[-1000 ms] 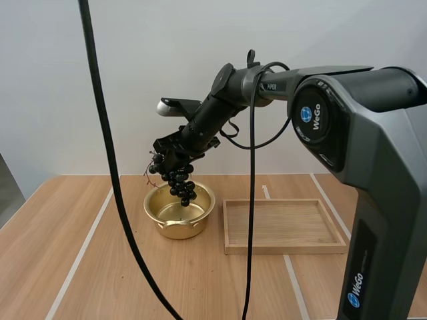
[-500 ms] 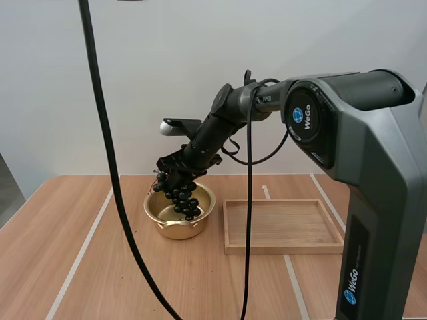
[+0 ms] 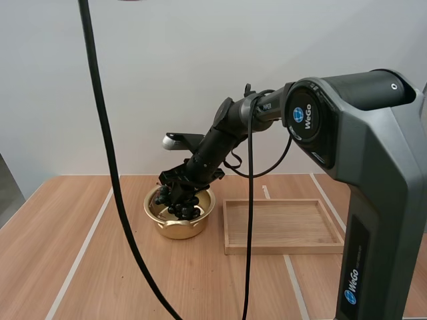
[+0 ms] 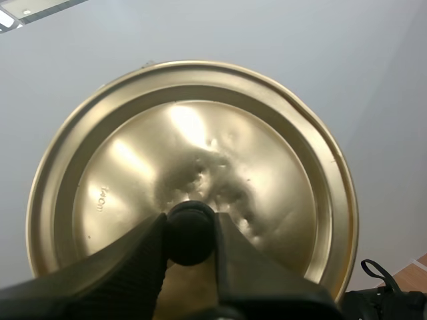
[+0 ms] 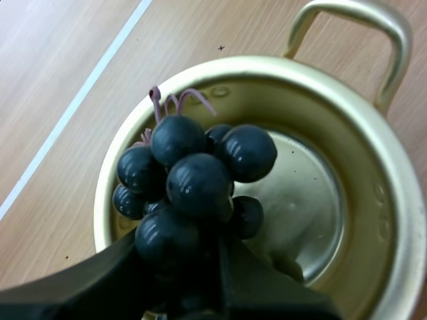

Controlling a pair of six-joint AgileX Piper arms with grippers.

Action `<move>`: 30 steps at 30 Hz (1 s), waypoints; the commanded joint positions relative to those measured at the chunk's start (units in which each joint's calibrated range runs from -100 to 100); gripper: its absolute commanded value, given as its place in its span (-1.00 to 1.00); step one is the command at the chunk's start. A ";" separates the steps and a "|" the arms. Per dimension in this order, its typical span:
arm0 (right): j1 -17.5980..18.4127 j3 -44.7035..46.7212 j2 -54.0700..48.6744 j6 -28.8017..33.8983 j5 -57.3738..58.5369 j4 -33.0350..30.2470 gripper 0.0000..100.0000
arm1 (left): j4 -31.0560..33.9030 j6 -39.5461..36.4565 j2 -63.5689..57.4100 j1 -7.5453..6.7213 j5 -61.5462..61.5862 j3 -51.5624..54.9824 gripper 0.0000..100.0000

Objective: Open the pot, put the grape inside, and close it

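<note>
Wooden table: carries the pot and the tray, which stand side by side. Right arm: reaches forward and down from the right side of the high view to the pot. Wooden tray: lies flat just right of the pot and apart from it, with nothing in it. Pot: gold-coloured, upright, uncovered, one loop handle visible at the rim in the right wrist view. Lid: gold, round, off the pot, its top face turned to the left wrist camera. Bunch of grapes: dark berries with a few thin pinkish stems, positioned within the mouth of the pot; the high view shows it lowered below the rim; contact with the pot floor cannot be determined. Right gripper: fingers closed around the upper part of the bunch, holding it over the pot's interior. Left gripper: fingers pinched on the lid's black knob, one finger on each side.
</note>
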 commanded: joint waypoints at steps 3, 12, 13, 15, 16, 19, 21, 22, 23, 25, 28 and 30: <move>0.00 0.85 -0.28 -0.93 -1.32 -0.88 -1.00 | -0.88 -0.67 -0.38 -0.25 -1.28 -0.50 -1.00; 0.00 0.71 5.10 -1.24 -5.34 -1.37 -1.00 | -0.88 -0.67 -0.38 -0.25 -1.28 -0.50 -1.00; 0.00 0.71 5.80 -1.24 -6.20 -1.37 -1.00 | -0.88 -0.67 -0.38 -0.25 -1.28 -0.50 -1.00; 0.00 0.45 6.89 -1.24 -7.46 -1.65 -1.00 | -0.88 -0.67 -0.38 -0.25 -0.86 -0.50 -1.00; 0.00 0.45 7.32 -1.24 -8.18 -1.77 -1.00 | -0.88 -0.67 -0.38 -0.25 -0.40 -0.50 -1.00; 0.00 0.45 8.39 -1.24 -9.70 -2.36 -1.00 | -0.88 -0.67 -0.38 -0.25 0.39 -0.50 -1.00; 0.00 0.17 9.18 -1.24 -9.91 -2.62 -1.00 | -0.88 -0.67 -0.38 -0.25 0.21 -0.50 -1.00; 0.00 -0.10 9.48 -1.24 -10.08 -2.62 -1.00 | -0.88 -0.67 -0.38 -0.25 0.21 -0.50 -1.00; 0.00 -0.24 9.80 -1.24 -10.08 -2.62 -1.00 | -0.88 -0.67 -0.38 -0.25 0.21 -0.50 -1.00; 0.00 -0.25 10.32 -1.24 -10.28 -2.62 -1.00 | -0.88 -0.67 -0.38 -0.25 0.21 -0.50 -1.00; 0.00 -0.25 10.64 -1.24 -10.09 -2.83 -1.00 | -0.88 -0.67 -0.38 -0.25 0.21 -0.50 -1.00; 0.00 -0.25 10.64 -1.24 -10.09 -2.99 -1.00 | -0.88 -0.67 -0.38 -0.25 0.04 -0.50 -1.00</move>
